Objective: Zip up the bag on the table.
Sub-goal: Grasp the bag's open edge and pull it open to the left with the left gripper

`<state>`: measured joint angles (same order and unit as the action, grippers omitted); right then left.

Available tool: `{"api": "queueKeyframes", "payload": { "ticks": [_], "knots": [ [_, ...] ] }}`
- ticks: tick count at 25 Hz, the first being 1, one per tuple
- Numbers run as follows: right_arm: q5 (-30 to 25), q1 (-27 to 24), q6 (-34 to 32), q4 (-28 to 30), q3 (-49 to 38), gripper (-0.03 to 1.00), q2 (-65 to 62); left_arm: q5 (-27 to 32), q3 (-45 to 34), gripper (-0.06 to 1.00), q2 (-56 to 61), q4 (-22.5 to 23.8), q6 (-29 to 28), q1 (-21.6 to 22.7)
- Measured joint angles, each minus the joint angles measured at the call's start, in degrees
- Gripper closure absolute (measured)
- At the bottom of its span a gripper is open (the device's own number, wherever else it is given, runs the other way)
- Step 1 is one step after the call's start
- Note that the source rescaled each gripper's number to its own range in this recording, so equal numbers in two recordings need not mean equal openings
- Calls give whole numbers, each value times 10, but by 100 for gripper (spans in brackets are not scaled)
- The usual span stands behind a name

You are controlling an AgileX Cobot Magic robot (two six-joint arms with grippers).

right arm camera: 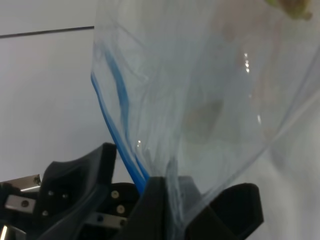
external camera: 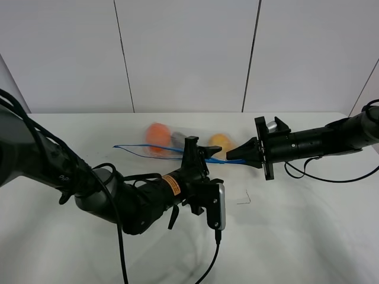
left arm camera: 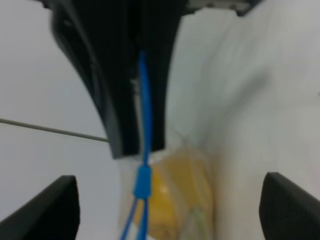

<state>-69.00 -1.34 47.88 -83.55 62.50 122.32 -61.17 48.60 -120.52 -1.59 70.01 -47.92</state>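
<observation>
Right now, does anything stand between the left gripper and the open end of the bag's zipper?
Nothing visible does. The left gripper is open around the blue zipper strip behind the slider; the open strip ahead runs clear. The right gripper pinches the bag.

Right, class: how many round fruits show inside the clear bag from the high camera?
2. An orange one toward the bag's left end in that view, a yellow one beside the right gripper. The left gripper may hide more.
</observation>
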Motion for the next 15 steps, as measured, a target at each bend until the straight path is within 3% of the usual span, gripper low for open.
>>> {"api": "queueKeyframes", "payload": {
  "ticks": [2,8,11,15],
  "knots": [
    [0,0,0,0,0,97,0,-21,0,0,0,0,0,0],
    [0,0,0,0,0,97,0,-49,0,33,0,1,0,0],
    [0,0,0,0,0,97,0,-51,0,41,0,1,0,0],
    [0,0,0,0,0,97,0,-50,0,45,0,1,0,0]
  ]
}}
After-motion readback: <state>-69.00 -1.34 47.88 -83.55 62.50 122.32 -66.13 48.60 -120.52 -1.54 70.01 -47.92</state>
